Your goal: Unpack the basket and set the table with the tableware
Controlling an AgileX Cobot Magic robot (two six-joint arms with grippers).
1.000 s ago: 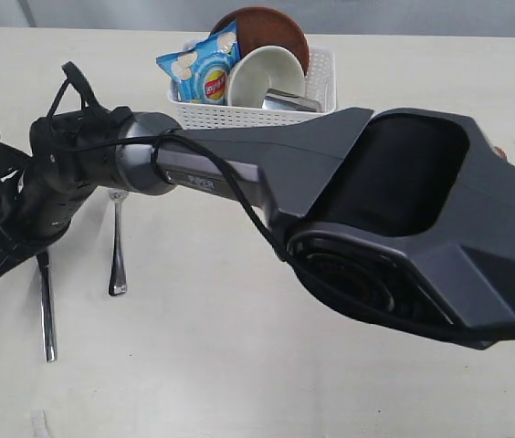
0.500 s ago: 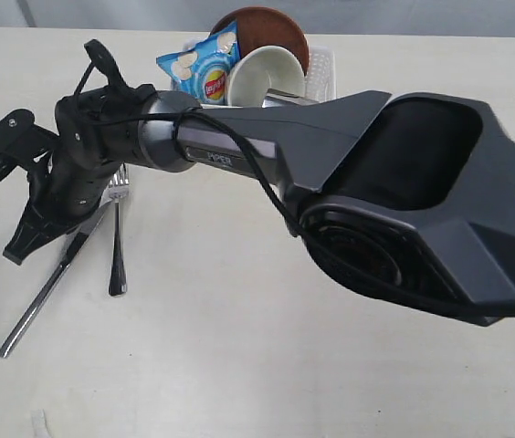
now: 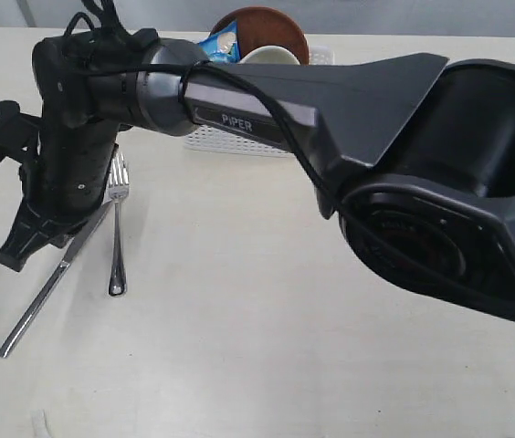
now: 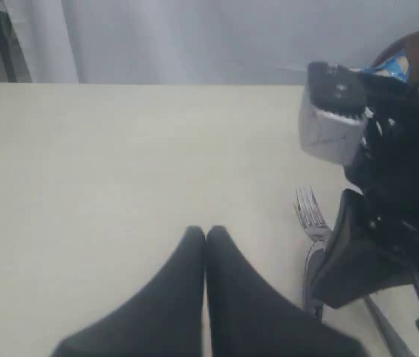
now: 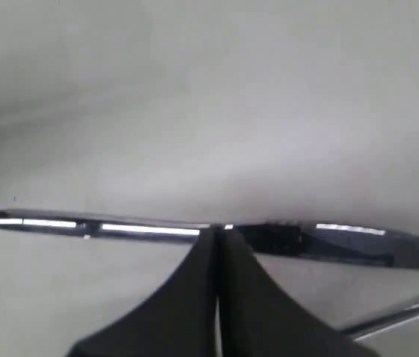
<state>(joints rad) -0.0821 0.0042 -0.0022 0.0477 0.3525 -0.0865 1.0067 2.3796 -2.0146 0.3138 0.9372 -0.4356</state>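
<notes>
The steel knife (image 3: 43,297) lies slanted on the table (image 3: 239,347), next to the steel fork (image 3: 116,246). My right gripper (image 3: 11,255) has reached across to the left and is shut. In the right wrist view its tips (image 5: 217,230) meet at the knife (image 5: 120,227), which runs across them, not between them. The left gripper (image 4: 206,234) is shut and empty over bare tabletop, near the fork (image 4: 310,216). The right arm hides most of the white basket (image 3: 230,141). The brown plate (image 3: 271,23) and pale bowl (image 3: 271,55) show above it. Cup, spoon and chopsticks are hidden.
A blue chips bag (image 3: 219,41) sticks out of the basket behind the arm. The big dark right arm (image 3: 440,182) spans the view from the right edge to the left side, above the tabletop.
The knife swung from nearly straight to a slant beside the fork, then stayed put. The right arm's wrist rose and turned, now covering more of the basket.
</notes>
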